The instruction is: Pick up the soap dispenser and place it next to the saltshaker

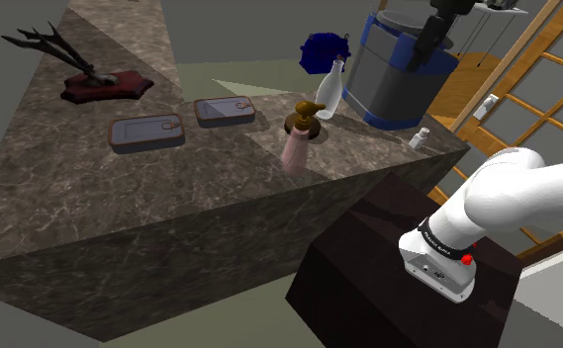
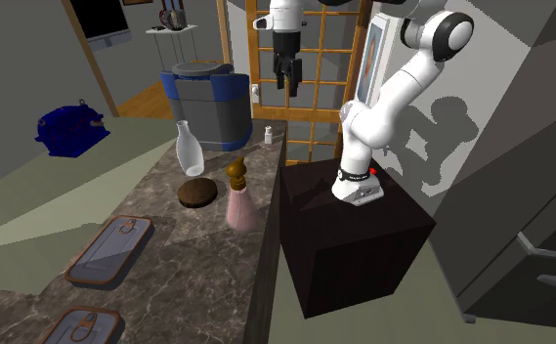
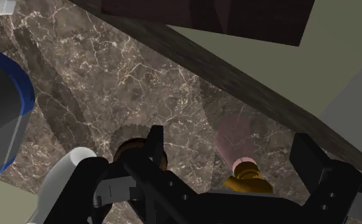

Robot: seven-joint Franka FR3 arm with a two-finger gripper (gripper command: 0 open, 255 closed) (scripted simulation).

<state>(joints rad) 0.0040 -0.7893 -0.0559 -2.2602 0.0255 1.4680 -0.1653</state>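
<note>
The gripper [image 2: 288,83] hangs high over the counter [image 1: 170,198], fingers wide apart, holding nothing. Below it the pink soap [image 1: 297,146] stands near the counter's edge, not yet picked up. The saltshaker [image 1: 420,138] is well apart from it, by the big pot [image 1: 398,79]. All the work is left. The wrist view's edge cuts off the saltshaker.
</note>
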